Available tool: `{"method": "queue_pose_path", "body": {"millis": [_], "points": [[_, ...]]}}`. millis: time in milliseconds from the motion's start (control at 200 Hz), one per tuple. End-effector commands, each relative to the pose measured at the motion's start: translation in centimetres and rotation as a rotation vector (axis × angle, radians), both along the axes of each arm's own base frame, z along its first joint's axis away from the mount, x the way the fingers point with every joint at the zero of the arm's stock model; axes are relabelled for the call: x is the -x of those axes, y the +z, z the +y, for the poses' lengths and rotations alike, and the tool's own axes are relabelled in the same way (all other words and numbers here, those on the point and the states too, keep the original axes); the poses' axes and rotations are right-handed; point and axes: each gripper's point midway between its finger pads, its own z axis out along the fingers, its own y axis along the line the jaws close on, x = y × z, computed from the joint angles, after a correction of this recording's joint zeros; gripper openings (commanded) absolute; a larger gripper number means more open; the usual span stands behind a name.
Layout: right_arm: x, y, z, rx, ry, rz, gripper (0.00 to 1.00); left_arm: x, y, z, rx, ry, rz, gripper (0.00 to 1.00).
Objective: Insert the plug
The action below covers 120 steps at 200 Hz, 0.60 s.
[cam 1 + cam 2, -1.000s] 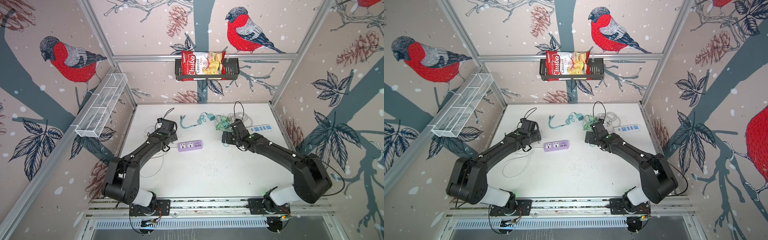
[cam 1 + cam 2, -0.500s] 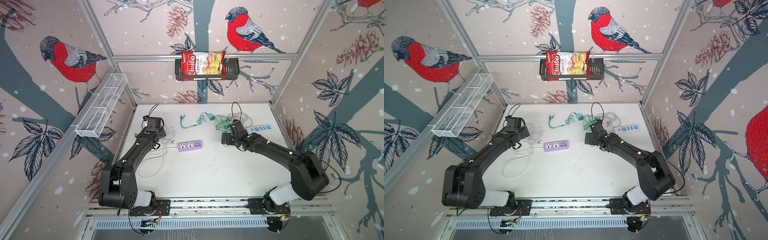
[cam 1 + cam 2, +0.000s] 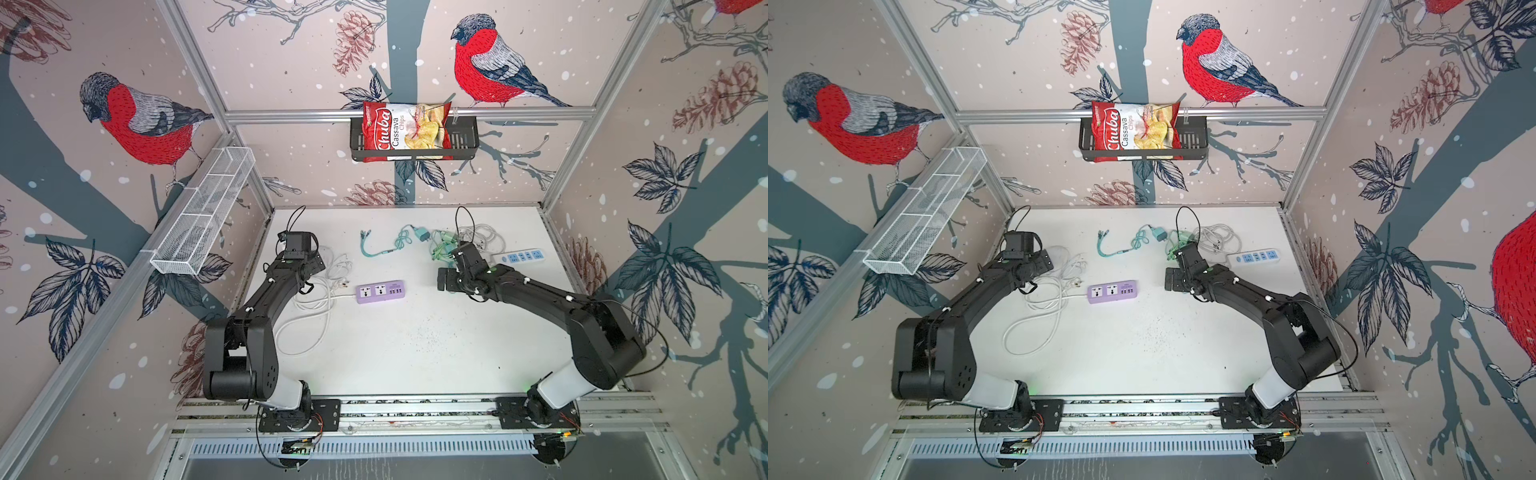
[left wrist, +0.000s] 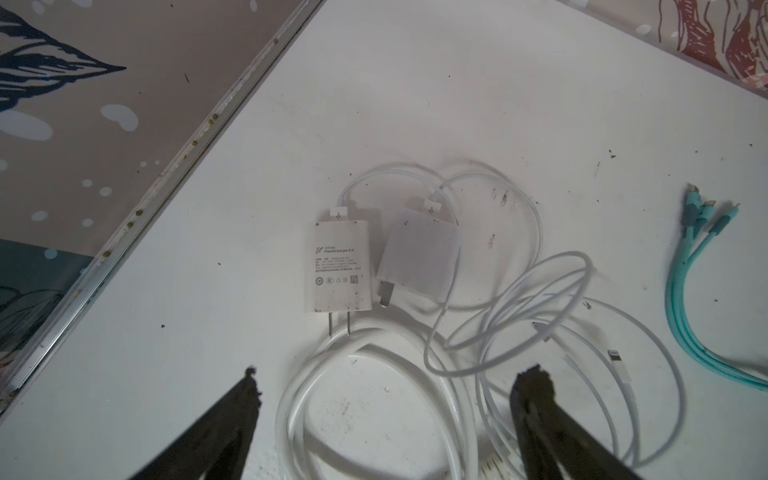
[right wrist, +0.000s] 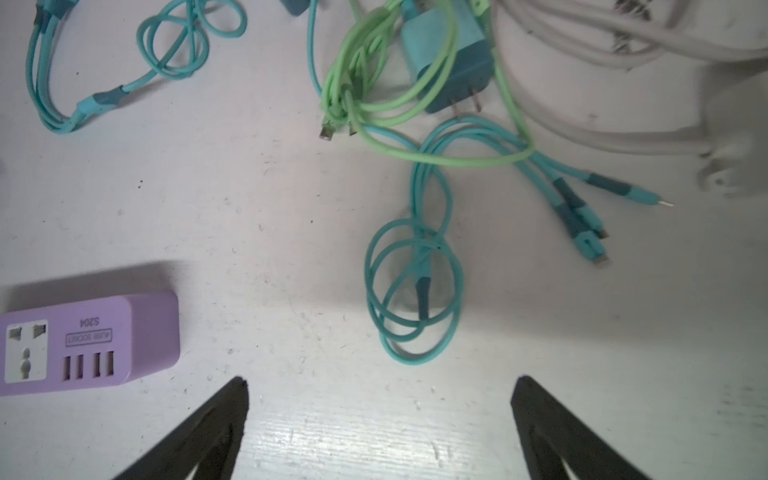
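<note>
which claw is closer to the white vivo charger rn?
Left. The left claw hangs open over the white cable loops, with the vivo charger just ahead of it. The right claw is across the table, beyond the purple power strip, by the teal cables.

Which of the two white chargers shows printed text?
The vivo charger, label up with both prongs showing; the other charger shows a blank face.

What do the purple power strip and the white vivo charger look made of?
The purple power strip: likely molded plastic, matte; even colour, rounded edges, no glare. The white vivo charger: likely hard plastic, smooth, with printed grey text; its two prongs look like dull metal.
</note>
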Motion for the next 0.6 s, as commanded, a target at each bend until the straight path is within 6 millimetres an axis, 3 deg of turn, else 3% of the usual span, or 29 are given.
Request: {"method": "queue_pose_path", "body": {"millis": [0,155,175,385,595], "points": [[-0.3,0.0,2.7,-0.04,0.039,-0.003,0.98,-1.0,-0.1,0.4,0.01,-0.007,-0.015,0.94],[-1.0,-0.2,7.8,-0.028,0.075,-0.025,0.98,-1.2,-1.6,1.2,0.024,0.002,0.012,0.93],[-1.2,-0.2,8.4,-0.021,0.075,-0.028,0.98,-1.9,-0.8,1.4,0.027,0.004,-0.01,0.93],[-3.8,-1.4,14.8,-0.02,0.117,-0.022,0.98,-2.3,-1.8,1.4,0.038,0.004,0.009,0.94],[-3.9,-2.7,20.4,-0.041,0.198,0.006,0.98,-2.9,-1.9,1.6,0.03,0.007,0.005,0.94]]}}
